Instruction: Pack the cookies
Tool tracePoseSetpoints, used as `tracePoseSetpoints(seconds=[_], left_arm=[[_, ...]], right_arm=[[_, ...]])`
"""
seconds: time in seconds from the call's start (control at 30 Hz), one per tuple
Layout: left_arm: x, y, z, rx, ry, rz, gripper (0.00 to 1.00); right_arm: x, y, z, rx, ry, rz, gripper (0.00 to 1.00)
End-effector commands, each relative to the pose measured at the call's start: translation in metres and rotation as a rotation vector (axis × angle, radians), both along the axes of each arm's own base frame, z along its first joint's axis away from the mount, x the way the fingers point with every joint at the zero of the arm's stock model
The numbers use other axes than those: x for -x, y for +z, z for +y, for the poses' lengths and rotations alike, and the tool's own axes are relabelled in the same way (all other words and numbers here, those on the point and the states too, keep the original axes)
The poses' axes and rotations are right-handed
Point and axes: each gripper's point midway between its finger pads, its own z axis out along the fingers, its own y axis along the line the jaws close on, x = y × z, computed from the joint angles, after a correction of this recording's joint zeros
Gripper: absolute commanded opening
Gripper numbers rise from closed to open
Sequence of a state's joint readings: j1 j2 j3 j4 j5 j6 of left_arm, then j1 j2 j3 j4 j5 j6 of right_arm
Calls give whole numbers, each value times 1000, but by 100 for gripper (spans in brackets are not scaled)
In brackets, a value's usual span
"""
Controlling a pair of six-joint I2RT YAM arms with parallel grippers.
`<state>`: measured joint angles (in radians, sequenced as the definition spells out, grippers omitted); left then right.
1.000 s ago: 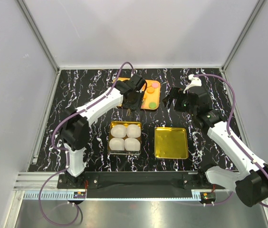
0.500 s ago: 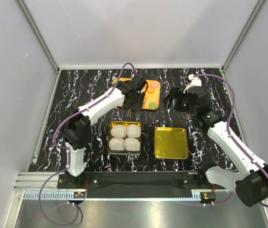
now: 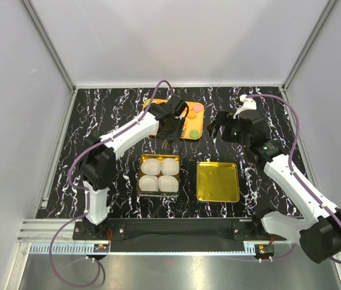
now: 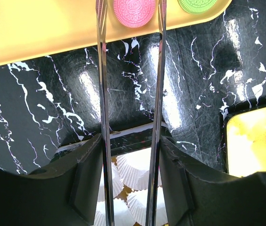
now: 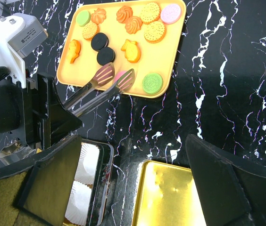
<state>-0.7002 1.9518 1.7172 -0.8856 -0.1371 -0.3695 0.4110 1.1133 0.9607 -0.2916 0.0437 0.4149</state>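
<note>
Top view: the left arm reaches forward and to the right over the worktop (image 3: 98, 115) with its elbow bent. The left claw (image 3: 169, 125) points down at the near edge of the orange tray (image 3: 201, 109). The cookies (image 3: 191, 113) lie on that tray, at the back centre of the worktop. The right arm is bent sharply, with its elbow out to the right. The right claw (image 3: 219, 128) hangs just right of the tray, apart from it. Nearer the bases sits a tin of four white paper cups (image 3: 159, 175), with a gold tin (image 3: 217, 181) beside it on the right.

Left wrist view: the left claw is narrowed onto metal tongs (image 4: 103, 94) and grips them by the handles. The blades run out over the worktop to the tray. A pink cookie (image 4: 134, 12) lies flat between the tips; whether they touch it is unclear. A green cookie (image 4: 196, 4) sits near it on the tray.

Right wrist view: the right claw is spread wide, its fingers (image 5: 53, 183) gripping nothing, above the gold tin's far edge. The tong tips flank the pink cookie at the tray's near edge. The orange, black, green and pink cookies are spread across the tray.
</note>
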Motion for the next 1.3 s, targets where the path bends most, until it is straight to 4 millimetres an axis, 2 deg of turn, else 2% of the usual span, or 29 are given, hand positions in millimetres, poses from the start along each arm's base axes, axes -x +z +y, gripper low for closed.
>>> tracePoseSetpoints(seconds=[0.0,0.3,0.47,0.93,1.27], left_arm=[[-5,11,-10,30,-25,-27,50],[-8,11,-13,27,-32,-22,47],[-10,18,-12,26,-28,-39,45],[-24,50,-13,32,-13,-113,44],[-14,68,-3,47,-4,-134,44]], right_arm=[[-2,6,-5,11,-15,-23,100],[-1,6,-6,15,-17,-25,100],[-1,6,-6,13,-17,-24,100],[-2,7,-6,15,-20,-25,100],[-2,6,-7,16,-21,-26,100]])
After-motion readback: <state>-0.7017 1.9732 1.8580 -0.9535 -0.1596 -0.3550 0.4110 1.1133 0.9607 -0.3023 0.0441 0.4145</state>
